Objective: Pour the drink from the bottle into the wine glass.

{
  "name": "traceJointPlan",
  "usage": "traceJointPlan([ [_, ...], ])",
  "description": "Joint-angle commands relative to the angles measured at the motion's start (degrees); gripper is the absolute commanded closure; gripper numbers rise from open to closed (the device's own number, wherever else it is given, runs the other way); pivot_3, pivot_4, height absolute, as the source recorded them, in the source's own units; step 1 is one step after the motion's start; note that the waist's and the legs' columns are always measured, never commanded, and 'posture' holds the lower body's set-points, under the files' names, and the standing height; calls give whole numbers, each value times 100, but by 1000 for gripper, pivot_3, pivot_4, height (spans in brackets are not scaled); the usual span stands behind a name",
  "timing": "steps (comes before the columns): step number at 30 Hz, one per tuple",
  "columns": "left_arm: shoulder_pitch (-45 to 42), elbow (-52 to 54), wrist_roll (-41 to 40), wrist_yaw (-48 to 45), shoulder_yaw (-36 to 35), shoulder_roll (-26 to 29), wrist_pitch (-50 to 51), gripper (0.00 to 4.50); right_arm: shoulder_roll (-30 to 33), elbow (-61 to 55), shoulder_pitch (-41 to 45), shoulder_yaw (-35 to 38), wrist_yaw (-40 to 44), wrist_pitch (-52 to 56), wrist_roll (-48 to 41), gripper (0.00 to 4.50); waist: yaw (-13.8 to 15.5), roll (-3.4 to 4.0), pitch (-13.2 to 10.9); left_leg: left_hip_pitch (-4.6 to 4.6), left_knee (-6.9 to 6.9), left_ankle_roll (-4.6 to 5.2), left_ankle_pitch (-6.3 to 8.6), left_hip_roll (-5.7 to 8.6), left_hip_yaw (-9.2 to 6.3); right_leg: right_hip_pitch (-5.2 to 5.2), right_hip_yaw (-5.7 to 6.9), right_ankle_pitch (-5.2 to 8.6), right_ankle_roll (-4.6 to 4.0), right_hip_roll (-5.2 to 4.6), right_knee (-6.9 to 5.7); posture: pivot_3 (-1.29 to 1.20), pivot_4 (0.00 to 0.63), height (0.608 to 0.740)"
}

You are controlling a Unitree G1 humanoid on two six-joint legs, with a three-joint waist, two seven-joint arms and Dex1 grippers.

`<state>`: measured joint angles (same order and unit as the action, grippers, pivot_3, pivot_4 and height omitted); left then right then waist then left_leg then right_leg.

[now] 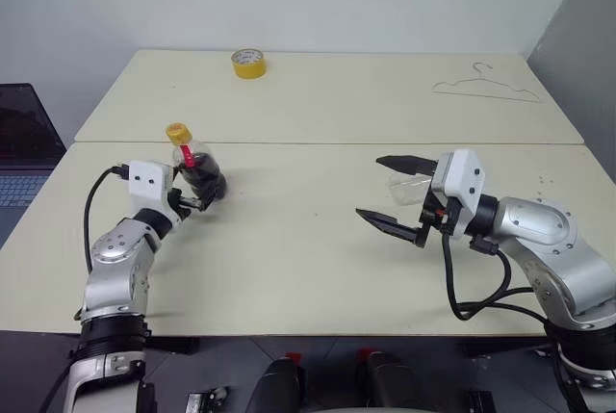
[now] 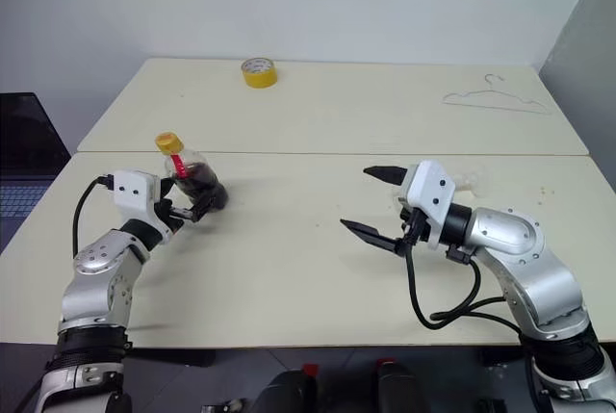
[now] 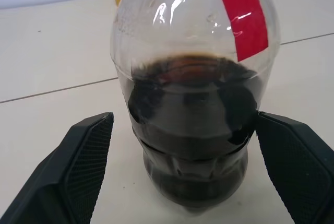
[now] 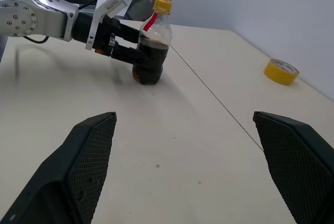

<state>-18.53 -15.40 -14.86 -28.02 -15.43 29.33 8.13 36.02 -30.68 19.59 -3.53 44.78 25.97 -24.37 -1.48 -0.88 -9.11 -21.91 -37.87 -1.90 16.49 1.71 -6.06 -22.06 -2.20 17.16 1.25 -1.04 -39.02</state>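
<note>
The bottle (image 1: 192,168) stands capped at the desk's (image 1: 308,269) left, between the left gripper's (image 1: 197,196) spread jaws: the grasp is in hand. Next, judging so, they must close. Right gripper (image 1: 395,196) hovers spread beside the wine glass (image 1: 406,190).

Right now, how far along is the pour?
Done: nothing poured; the yellow cap is on the bottle, which stands on the table with the drink inside. In hand: the open left pincer flanks the bottle, not gripping. Left: grip, uncap, pour into the wine glass behind the open right pincer.
</note>
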Motion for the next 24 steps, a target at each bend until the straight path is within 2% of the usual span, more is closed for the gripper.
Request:
traceJointPlan([
  [1,-148,2,64,52,27,-41,-213,42,-39,-141,124,14,12,-52,-56,0,-1,0,0,0,0,0,0,0,0,0,0,0,0,0,0,0,150,740],
  [21,-333,-382,89,358,58,-319,-376,42,-187,-58,141,-105,29,-191,78,0,-3,-1,0,-1,-2,0,0,1,0,0,1,0,0,0,-1,0,150,740],
  [24,-377,-515,99,344,88,-337,-435,594,-221,-46,141,-126,15,-217,95,0,-3,-1,1,0,-2,0,0,1,0,0,1,0,0,0,-1,0,150,740],
])
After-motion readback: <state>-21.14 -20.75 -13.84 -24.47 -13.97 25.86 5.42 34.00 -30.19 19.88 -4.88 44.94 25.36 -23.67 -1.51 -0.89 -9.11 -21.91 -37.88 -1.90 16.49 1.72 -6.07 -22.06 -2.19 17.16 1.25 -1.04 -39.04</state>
